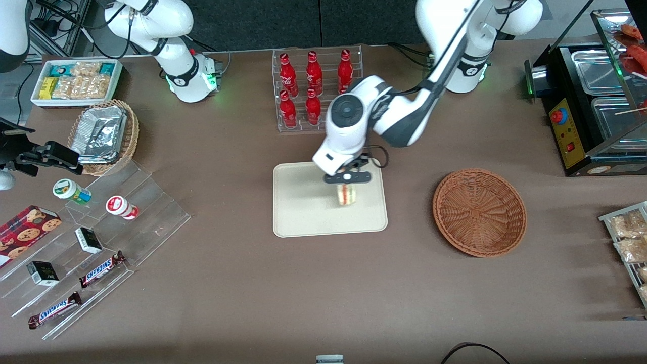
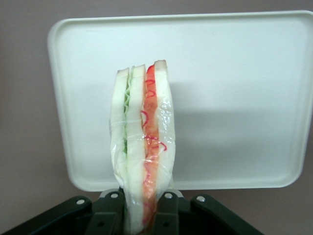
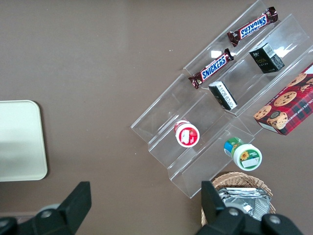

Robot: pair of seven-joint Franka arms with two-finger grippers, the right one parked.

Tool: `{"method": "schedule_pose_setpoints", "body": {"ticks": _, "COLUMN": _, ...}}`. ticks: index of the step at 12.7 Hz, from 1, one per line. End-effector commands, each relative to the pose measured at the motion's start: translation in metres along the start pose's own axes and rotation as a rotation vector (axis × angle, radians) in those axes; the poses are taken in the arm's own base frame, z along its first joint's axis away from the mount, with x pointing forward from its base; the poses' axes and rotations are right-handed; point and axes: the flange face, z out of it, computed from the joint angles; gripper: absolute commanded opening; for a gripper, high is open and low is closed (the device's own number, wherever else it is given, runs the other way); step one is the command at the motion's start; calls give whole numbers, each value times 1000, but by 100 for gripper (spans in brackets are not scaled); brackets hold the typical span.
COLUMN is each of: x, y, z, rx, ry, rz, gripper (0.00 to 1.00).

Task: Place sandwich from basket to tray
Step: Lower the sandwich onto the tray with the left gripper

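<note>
The sandwich (image 1: 346,194) (image 2: 143,147), a wrapped wedge with red and green filling layers, hangs over the cream tray (image 1: 303,212) (image 2: 234,98). My left gripper (image 1: 347,178) (image 2: 142,213) is shut on it, one black finger pressing each bread face. The wedge points down toward the tray's surface, over the part nearer the working arm's end; whether it touches the tray I cannot tell. The reddish-brown woven basket (image 1: 479,211) sits on the table beside the tray, toward the working arm's end, with nothing in it.
A rack of red bottles (image 1: 316,86) stands farther from the front camera than the tray. A black food warmer (image 1: 591,101) is at the working arm's end. Clear tiered shelves with snacks (image 1: 91,242), a foil-lined basket (image 1: 103,134) and a white snack bin (image 1: 76,81) lie toward the parked arm's end.
</note>
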Motion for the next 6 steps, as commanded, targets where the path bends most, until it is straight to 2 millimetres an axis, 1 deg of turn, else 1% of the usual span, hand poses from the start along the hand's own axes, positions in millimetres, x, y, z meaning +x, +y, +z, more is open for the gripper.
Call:
{"method": "schedule_pose_setpoints", "body": {"ticks": 1, "x": 7, "y": 36, "z": 12, "rx": 21, "ry": 38, "rz": 51, "gripper": 0}}
{"method": "schedule_pose_setpoints", "body": {"ticks": 2, "x": 8, "y": 38, "z": 21, "rx": 40, "ry": 45, "rz": 63, "gripper": 0}}
{"method": "schedule_pose_setpoints", "body": {"ticks": 3, "x": 3, "y": 45, "z": 29, "rx": 49, "ry": 43, "rz": 83, "gripper": 0}}
{"method": "schedule_pose_setpoints", "body": {"ticks": 4, "x": 2, "y": 46, "z": 37, "rx": 57, "ry": 40, "rz": 90, "gripper": 0}}
{"method": "schedule_pose_setpoints", "body": {"ticks": 6, "x": 6, "y": 51, "z": 48, "rx": 72, "ry": 50, "rz": 92, "gripper": 0}}
